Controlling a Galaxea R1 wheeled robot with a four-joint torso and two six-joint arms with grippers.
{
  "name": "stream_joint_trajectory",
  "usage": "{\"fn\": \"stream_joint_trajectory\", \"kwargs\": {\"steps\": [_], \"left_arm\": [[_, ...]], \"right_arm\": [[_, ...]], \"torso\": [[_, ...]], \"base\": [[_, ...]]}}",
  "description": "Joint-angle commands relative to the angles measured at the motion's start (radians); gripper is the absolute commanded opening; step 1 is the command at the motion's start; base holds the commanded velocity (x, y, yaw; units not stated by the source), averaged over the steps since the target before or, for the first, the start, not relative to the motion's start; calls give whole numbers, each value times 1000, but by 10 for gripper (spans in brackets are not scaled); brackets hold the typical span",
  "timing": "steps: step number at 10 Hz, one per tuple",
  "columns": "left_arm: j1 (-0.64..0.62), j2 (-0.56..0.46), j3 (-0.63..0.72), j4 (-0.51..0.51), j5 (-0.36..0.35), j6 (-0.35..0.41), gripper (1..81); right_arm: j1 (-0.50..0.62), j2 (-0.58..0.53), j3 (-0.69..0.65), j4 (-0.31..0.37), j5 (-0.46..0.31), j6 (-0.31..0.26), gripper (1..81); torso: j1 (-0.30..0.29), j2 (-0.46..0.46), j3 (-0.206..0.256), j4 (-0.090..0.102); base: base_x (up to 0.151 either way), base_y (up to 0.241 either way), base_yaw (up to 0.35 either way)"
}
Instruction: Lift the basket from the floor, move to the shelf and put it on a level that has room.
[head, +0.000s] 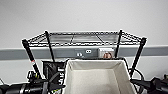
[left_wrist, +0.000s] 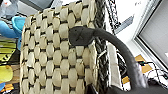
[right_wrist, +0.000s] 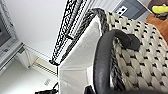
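Head view: you are holding the basket (head: 97, 76) up in front of the shelf (head: 83, 41), its cream lining facing the camera and its rim sitting below the level (head: 82, 38), with both dark arms reaching in low at either side. Left wrist view: the woven wall (left_wrist: 57, 57) is sitting close, a dark loop handle (left_wrist: 110, 47) arching over it; I cannot tell the claw's state. Right wrist view: the other handle (right_wrist: 102, 60) is curving across the lining, the rack behind; again I cannot tell.
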Motion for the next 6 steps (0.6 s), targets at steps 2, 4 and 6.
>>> {"fn": "stream_joint_trajectory", "kwargs": {"steps": [2, 4, 6], "left_arm": [[-342, -24, 66, 10, 4, -170, 10], [-422, -24, 63, 10, 30, -225, 10], [-508, -24, 60, 10, 55, -277, 10]], "right_arm": [[313, -82, 50, 34, -116, 180, 10], [407, -100, 44, 33, -163, 241, 10], [494, -106, 38, 33, -197, 305, 10]], "torso": [[0, 0, 0, 0], [0, 0, 0, 0], [0, 0, 0, 0]], "base": [[0, 0, 0], [0, 0, 0], [0, 0, 0]]}}
